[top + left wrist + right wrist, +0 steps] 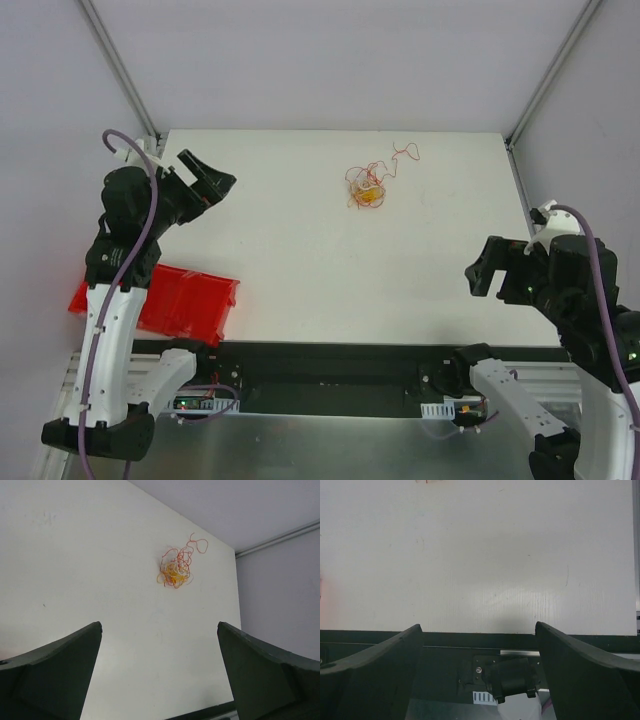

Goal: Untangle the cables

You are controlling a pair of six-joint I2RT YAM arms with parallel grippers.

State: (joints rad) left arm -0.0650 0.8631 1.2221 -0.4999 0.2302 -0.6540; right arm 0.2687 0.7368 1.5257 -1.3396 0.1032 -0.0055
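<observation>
The cables (367,186) are a small tangle of thin red, orange-yellow and whitish strands lying on the white table toward the back, right of centre. One red strand trails off toward the back right. The tangle also shows in the left wrist view (175,570), far ahead of the fingers. My left gripper (212,180) is open and empty, raised over the table's left side and well left of the tangle. My right gripper (481,272) is open and empty, raised over the table's front right. The right wrist view shows only a bit of the cables, at its top edge.
A red bin (170,300) sits on the table's front left corner. The white table (300,250) ends at a black rail (330,355) along the front. Metal frame posts (120,70) rise at the back corners.
</observation>
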